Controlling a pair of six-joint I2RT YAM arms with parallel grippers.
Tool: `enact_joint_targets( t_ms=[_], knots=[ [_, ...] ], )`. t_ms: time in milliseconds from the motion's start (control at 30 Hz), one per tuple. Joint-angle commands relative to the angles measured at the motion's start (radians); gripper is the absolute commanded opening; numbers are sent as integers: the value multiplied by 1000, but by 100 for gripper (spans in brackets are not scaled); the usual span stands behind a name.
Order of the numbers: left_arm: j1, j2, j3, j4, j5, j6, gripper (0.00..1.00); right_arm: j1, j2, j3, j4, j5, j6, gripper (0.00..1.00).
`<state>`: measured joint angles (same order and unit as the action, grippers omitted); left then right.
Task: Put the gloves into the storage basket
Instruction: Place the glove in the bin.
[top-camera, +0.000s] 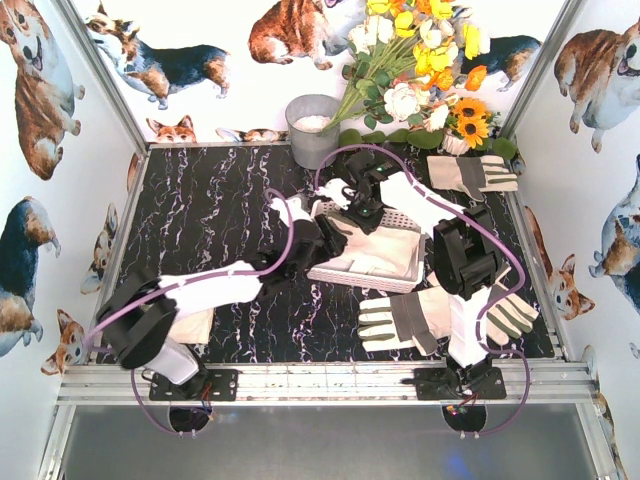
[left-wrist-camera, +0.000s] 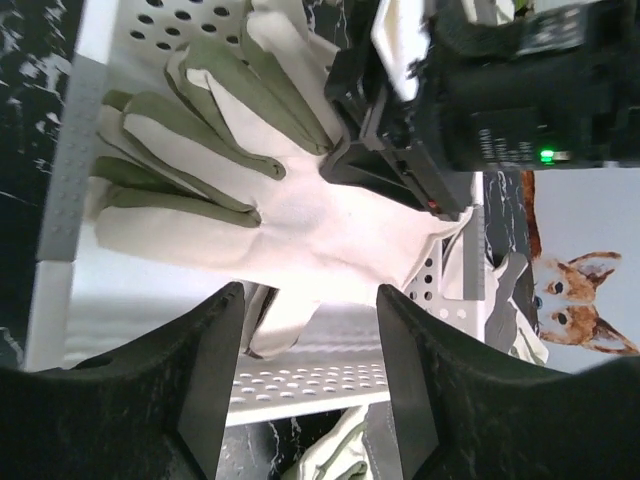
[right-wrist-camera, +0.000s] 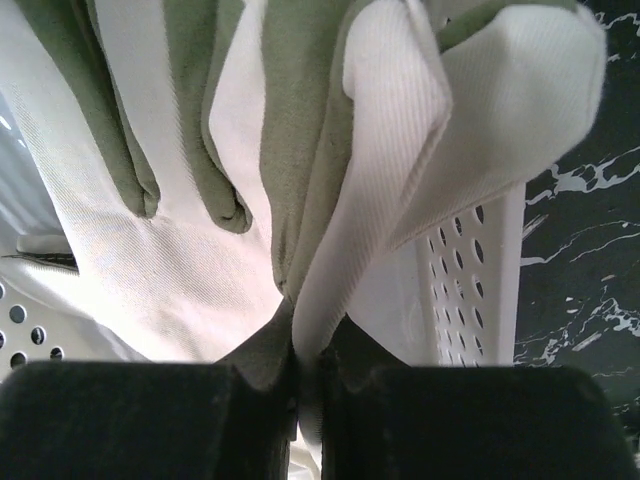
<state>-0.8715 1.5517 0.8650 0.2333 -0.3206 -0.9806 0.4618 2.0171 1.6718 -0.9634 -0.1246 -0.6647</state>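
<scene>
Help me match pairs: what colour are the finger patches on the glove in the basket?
Grey-green patches on a cream-white glove, clearest in the left wrist view.

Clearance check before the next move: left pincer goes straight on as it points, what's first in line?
The glove in the storage basket, dead ahead of the open left pincer. The right pincer, shut on that glove, sits just beyond; depth unclear.

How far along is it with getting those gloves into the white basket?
So far: one glove lies spread inside the storage basket; whether others lie beneath is unclear. In hand: the right gripper is shut on that glove's edge, and the left gripper hangs open above it. Left: at least three gloves are outside the basket, one by the flowers and two near the front.
</scene>
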Motion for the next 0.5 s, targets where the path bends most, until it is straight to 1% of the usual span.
enact_joint_targets(
  t_ms=[0,133,233,300,467],
  knots=[
    [-4,-119,-48,-121,-86,76,52,7,17,-8,50,0,-57,0],
    [4,-227,-87,-206,-154,79,56,19,3,-31,64,7,-73,0],
    [30,-278,-101,-251,-164,87,60,31,-16,-58,81,12,-87,0],
    [61,-302,-150,-280,-147,76,60,41,-26,-75,82,15,-100,0],
    [116,-330,-219,-234,-24,72,62,64,-31,-100,91,26,-113,0]
  ],
)
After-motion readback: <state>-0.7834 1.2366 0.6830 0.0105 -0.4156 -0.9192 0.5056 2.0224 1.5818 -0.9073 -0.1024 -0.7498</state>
